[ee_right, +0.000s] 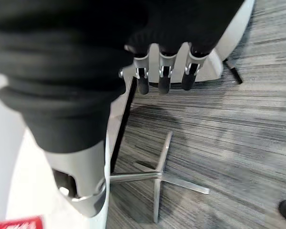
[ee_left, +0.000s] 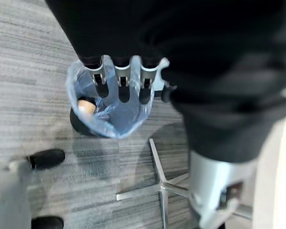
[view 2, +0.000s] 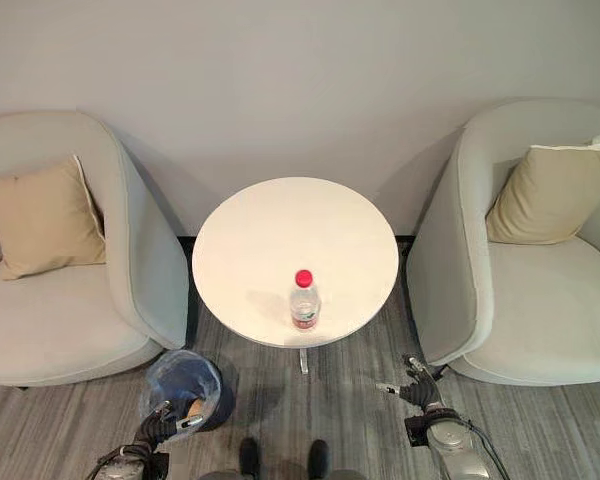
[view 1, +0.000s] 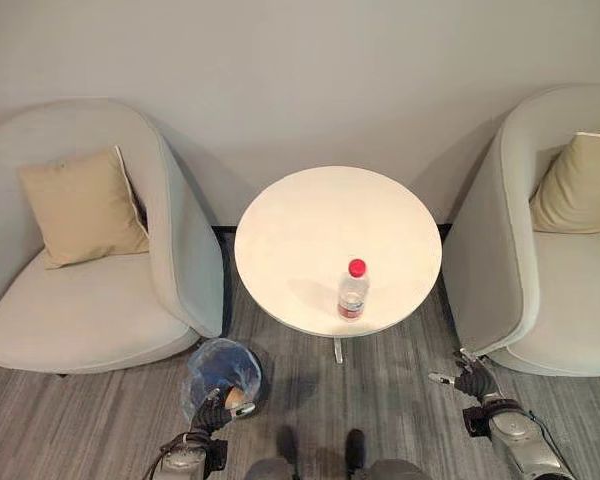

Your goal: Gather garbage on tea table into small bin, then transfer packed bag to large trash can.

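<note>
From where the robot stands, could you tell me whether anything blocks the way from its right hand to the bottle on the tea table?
Nothing visible does. The right robot hand hangs open, low beside the round tea table, and the red-capped water bottle stands alone near the table's front edge. The hand must rise above the rim first.

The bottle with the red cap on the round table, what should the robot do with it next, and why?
Probably reach the right robot hand up to the clear plastic bottle with the red cap: it stands alone on the round white table, and that hand is open and empty.
</note>
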Robot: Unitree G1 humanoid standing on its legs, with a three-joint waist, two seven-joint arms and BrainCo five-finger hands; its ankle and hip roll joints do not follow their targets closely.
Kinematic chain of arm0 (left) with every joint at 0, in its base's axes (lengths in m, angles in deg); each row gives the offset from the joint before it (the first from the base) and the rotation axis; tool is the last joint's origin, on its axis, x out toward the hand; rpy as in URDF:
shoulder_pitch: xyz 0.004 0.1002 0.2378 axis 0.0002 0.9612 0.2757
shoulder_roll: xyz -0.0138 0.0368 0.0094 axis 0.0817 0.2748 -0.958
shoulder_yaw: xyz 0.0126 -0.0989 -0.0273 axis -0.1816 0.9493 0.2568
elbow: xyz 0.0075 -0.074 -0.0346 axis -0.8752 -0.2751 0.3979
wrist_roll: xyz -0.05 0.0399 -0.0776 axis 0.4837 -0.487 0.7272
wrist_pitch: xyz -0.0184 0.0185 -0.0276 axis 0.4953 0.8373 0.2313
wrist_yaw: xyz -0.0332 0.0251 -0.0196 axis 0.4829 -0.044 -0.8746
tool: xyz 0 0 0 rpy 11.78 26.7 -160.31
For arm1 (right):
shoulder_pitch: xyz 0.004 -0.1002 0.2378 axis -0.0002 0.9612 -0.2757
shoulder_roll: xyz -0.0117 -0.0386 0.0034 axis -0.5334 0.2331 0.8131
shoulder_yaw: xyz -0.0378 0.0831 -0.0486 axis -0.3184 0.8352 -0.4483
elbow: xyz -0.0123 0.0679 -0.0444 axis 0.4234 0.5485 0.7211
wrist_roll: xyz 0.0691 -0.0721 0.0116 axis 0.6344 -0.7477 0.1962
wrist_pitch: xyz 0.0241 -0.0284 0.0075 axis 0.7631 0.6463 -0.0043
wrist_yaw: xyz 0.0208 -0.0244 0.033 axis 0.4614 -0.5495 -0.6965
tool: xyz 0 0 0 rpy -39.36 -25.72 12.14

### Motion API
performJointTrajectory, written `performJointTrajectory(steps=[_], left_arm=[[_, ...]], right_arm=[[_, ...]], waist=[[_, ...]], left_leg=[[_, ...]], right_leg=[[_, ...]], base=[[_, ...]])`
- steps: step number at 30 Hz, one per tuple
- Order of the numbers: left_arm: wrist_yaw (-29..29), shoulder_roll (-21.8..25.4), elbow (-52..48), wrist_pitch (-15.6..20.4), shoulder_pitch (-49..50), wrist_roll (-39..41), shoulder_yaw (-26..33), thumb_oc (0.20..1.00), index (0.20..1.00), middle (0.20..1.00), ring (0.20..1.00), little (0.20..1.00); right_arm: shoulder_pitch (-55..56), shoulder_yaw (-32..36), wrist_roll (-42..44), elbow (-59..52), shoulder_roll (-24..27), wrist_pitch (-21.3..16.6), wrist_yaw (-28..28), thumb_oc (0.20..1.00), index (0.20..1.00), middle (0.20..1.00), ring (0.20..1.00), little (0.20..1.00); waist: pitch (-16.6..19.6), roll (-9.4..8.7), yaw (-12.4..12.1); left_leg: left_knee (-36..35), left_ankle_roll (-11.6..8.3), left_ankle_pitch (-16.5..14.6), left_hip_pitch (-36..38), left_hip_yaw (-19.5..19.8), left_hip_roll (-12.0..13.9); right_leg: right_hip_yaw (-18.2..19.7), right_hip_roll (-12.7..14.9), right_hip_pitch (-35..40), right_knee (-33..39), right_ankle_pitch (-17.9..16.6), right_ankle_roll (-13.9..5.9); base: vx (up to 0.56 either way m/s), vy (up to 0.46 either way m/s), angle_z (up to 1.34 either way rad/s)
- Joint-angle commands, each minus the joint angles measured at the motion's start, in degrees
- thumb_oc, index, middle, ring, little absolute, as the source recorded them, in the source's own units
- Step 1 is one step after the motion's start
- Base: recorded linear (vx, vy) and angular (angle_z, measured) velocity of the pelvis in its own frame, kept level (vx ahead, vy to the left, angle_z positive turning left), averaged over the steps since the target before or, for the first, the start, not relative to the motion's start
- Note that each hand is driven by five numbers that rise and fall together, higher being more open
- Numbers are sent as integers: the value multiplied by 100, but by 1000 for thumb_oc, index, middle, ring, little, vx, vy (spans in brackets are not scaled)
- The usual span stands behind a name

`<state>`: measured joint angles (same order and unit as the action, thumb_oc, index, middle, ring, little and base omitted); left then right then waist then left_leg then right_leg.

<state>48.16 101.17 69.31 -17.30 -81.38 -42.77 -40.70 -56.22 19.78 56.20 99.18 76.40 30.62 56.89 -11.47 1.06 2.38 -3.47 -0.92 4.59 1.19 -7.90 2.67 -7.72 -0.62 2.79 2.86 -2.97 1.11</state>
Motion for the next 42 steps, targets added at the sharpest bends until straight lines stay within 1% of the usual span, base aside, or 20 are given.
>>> performJointTrajectory(steps=[1,3,4,7,9,12,16,21,25,27,28,30,31,32,33,37,39,40,41,42], left_arm=[[-52,339,-133,182,-135,-105,131,1000,1000,1000,1000,1000],[-55,384,-162,199,-108,-135,194,1000,1000,1000,1000,1000],[-43,444,-210,223,-48,-177,274,1000,1000,1000,1000,1000],[-20,464,-277,225,2,-220,289,1000,1000,1000,1000,1000],[7,456,-275,249,52,-263,271,1000,1000,1000,1000,1000],[71,390,-261,265,134,-295,206,1000,1000,1000,1000,1000],[100,354,-241,261,182,-310,146,1000,1000,1000,1000,1000],[124,331,-192,233,323,-268,101,1000,1000,1000,1000,1000],[132,356,-205,227,381,-220,114,1000,1000,1000,1000,1000],[131,380,-195,232,393,-161,90,1000,1000,1000,1000,1000],[131,380,-195,231,392,-160,92,1000,1000,1000,1000,1000],[140,426,-263,247,391,-61,52,1000,1000,1000,1000,1000],[134,451,-293,251,378,-35,44,1000,1000,1000,1000,1000],[134,452,-294,250,376,-34,45,1000,1000,1000,1000,1000],[119,475,-337,257,354,17,19,1000,1000,1000,1000,1000],[94,496,-362,260,390,114,92,1000,1000,1000,1000,1000],[111,472,-371,222,466,127,215,1000,1000,1000,1000,1000],[150,422,-378,191,545,71,314,1000,1000,1000,1000,1000],[152,392,-376,179,556,43,339,1000,1000,1000,1000,1000],[152,393,-377,178,557,43,335,1000,1000,1000,1000,1000]], right_arm=[[-177,18,-212,-417,141,-284,35,1000,1000,1000,1000,1000],[-209,27,-321,-645,185,-324,29,1000,1000,1000,1000,1000],[-237,10,-604,-1042,345,-370,17,1000,1000,1000,1000,1000],[-315,-75,-899,-1282,498,-380,-8,1000,1000,1000,1000,1000],[-528,-329,-1210,-1636,692,-420,-109,1000,1000,1000,1000,1000],[-894,-761,-1413,-1824,784,-452,-285,1000,1000,1000,1000,1000],[-1090,-976,-1477,-1722,739,-446,-299,1000,1000,1000,1000,1000],[-1425,-1145,-1325,-1247,447,-363,-174,1000,1000,1000,1000,1000],[-1619,-1204,-1228,-1021,349,-312,-104,1000,1000,1000,1000,1000],[-1817,-1235,-1088,-748,253,-256,-24,1000,1000,1000,1000,1000],[-1823,-1237,-1087,-742,251,-259,-23,1000,1000,1000,1000,1000],[-2086,-1271,-983,-507,170,-224,74,1000,1000,1000,1000,1000],[-2186,-1260,-951,-440,171,-213,117,511,511,511,511,511],[-2191,-1260,-950,-435,170,-215,118,335,335,335,335,335],[-2370,-1233,-817,-325,152,-215,195,200,200,200,200,200],[-2442,-1013,-413,-569,164,-303,318,200,200,200,200,200],[-2213,-780,-291,-1043,269,-388,274,200,200,200,200,200],[-1735,-470,-242,-1801,381,-486,110,200,200,200,200,200],[-1499,-326,-214,-2155,397,-562,46,200,200,200,200,200],[-1488,-319,-215,-2167,399,-556,44,200,200,200,200,200]], waist=[[103,-315,-146],[126,-305,-158],[175,-299,-172],[209,-284,-188],[233,-266,-226],[272,-248,-307],[289,-234,-362],[296,-202,-527],[257,-188,-645],[202,-176,-747],[203,-178,-744],[113,-157,-843],[73,-148,-879],[75,-148,-877],[17,-129,-938],[8,-117,-990],[44,-138,-955],[103,-143,-884],[116,-145,-850],[117,-144,-849]], left_leg=[[853,-67,-979,-244,-61,-156],[857,-32,-1016,-229,-104,-178],[822,-3,-1055,-185,-157,-199],[772,5,-1062,-136,-171,-203],[699,2,-1063,-55,-183,-199],[545,-14,-1036,116,-150,-183],[449,-27,-1015,203,-82,-183],[305,-48,-951,301,92,-190],[269,-54,-919,261,181,-199],[263,-55,-882,180,241,-215],[264,-55,-881,176,243,-216],[273,-61,-829,35,316,-235],[273,-66,-804,-22,339,-233],[275,-66,-804,-29,341,-233],[290,-71,-763,-130,389,-237],[218,-92,-700,-149,451,-242],[165,-112,-696,-74,472,-219],[182,-140,-719,30,498,-178],[219,-168,-710,46,529,-154],[220,-169,-710,46,534,-154]], right_leg=[[276,676,-61,-568,823,-689],[335,700,-95,-604,813,-728],[380,726,-125,-603,792,-767],[380,738,-119,-573,775,-777],[374,740,-91,-499,745,-784],[315,729,52,-334,727,-776],[243,708,148,-245,730,-769],[81,675,294,-132,752,-750],[-9,678,272,-105,742,-761],[-64,678,231,-88,727,-763],[-66,678,229,-87,727,-763],[-116,680,133,-82,706,-764],[-139,683,93,-76,695,-763],[-141,683,88,-77,694,-762],[-182,685,10,-89,682,-759],[-237,673,12,-64,687,-741],[-277,664,107,-48,729,-724],[-327,638,203,-84,796,-688],[-366,620,238,-122,838,-655],[-371,620,240,-122,840,-654]], base=[[68,111,-17],[86,107,-16],[104,85,-23],[64,26,-12],[47,3,-9],[68,-23,-9],[47,-20,10],[56,-19,20],[10,-1,14],[-16,1,11],[-37,3,15],[-67,0,20],[-57,-5,20],[-80,-1,20],[-65,1,21],[-15,-6,19],[7,-60,15],[-25,-122,16],[-23,-104,13],[-37,-72,12]])
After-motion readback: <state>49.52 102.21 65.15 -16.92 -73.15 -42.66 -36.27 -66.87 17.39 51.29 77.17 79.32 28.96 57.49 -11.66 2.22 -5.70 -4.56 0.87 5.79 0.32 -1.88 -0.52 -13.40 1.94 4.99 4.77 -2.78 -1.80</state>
